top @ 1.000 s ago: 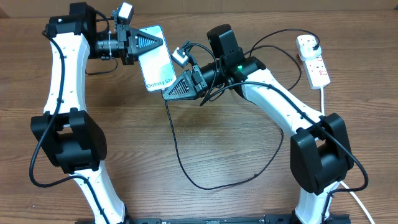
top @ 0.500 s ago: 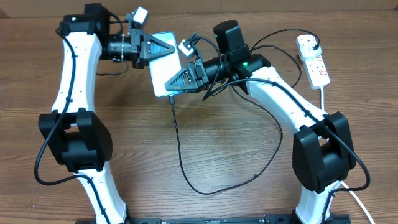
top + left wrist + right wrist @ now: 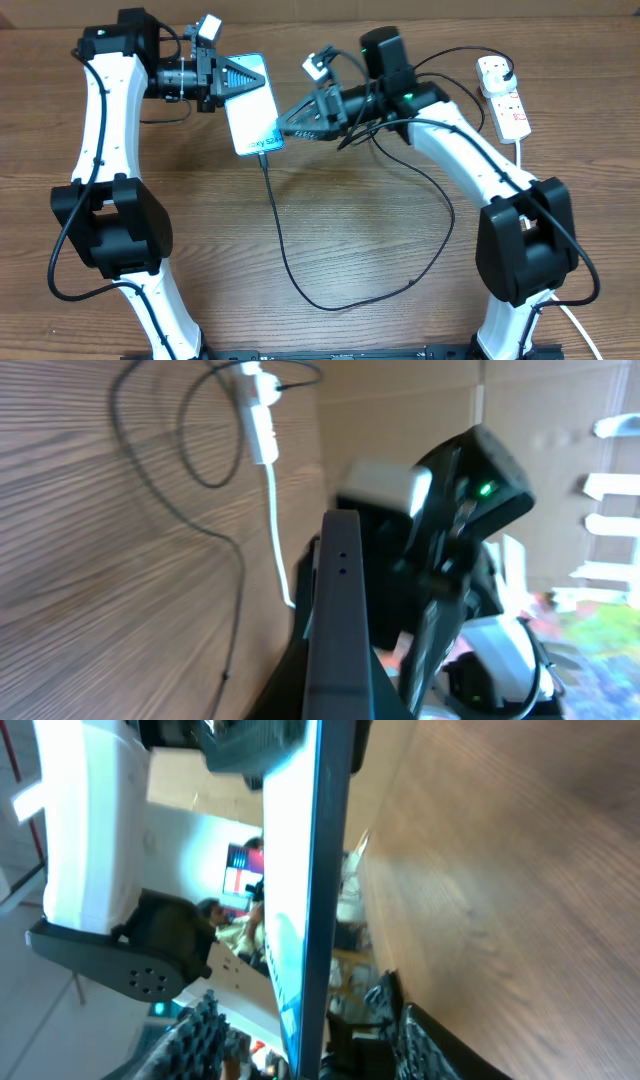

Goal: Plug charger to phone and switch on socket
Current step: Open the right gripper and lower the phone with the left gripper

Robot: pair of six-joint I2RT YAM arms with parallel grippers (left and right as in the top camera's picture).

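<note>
Your right fingers (image 3: 297, 123) pulled back, spread apart; left fingers (image 3: 240, 73) clamp the flat phone (image 3: 254, 118), thin black charger (image 3: 276, 232) at its edge.

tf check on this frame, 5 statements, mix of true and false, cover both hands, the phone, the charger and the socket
1. The left hand grips the phone. True.
2. The right hand is clamped on the charger. False: its fingers are apart beside the phone's edge, and the cable hangs free below.
3. The charger's white plug head sits in the socket. True.
4. The socket lies by the left arm's base. False: it is at the far right of the table, on the right arm's side.
5. The black cable meets the phone's lower edge. True, and it looks plugged in, though the connector itself is too small to confirm.
</note>
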